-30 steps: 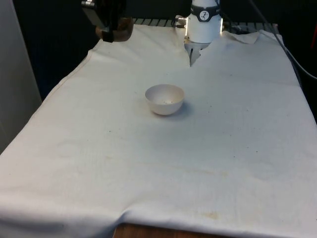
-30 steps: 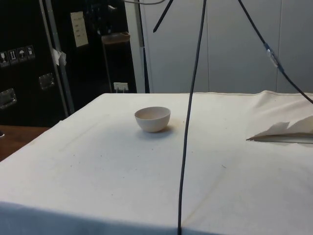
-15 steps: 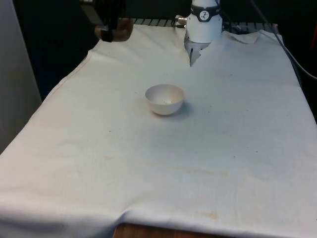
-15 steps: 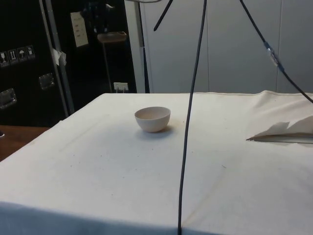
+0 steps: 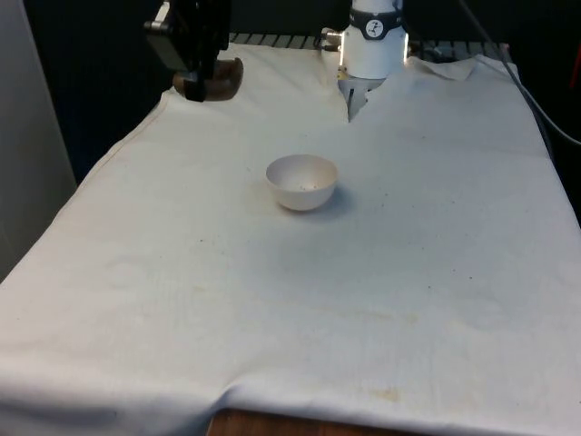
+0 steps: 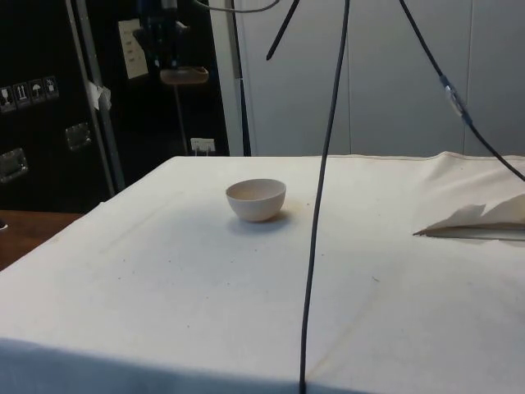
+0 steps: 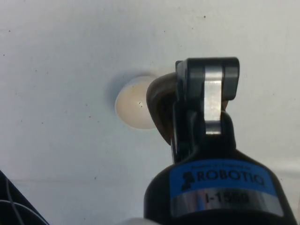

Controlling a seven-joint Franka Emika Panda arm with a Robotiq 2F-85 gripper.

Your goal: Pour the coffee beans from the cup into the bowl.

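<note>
A small white bowl (image 5: 302, 182) stands near the middle of the white cloth, also seen as bowl (image 6: 256, 199) from the side. High above the cloth, near the bowl and on its left in the front view, my gripper (image 5: 201, 74) is shut on the rim of a brown cup (image 5: 218, 80). From the side, the cup (image 6: 184, 75) hangs level under the gripper (image 6: 166, 57), well above and beyond the bowl. In the wrist view, the gripper (image 7: 187, 110) holds the cup (image 7: 160, 105), with the bowl (image 7: 132, 107) far below, beside it. The cup's contents are hidden.
The robot base (image 5: 372, 45) stands at the table's far end, where the cloth folds up (image 6: 480, 217). A dark cable (image 6: 316, 205) hangs in front of the side camera. The open cloth beside the bowl lies below the cup.
The gripper with the cup has come down a little and shifted slightly to the left in the side view. The bowl has not moved.
</note>
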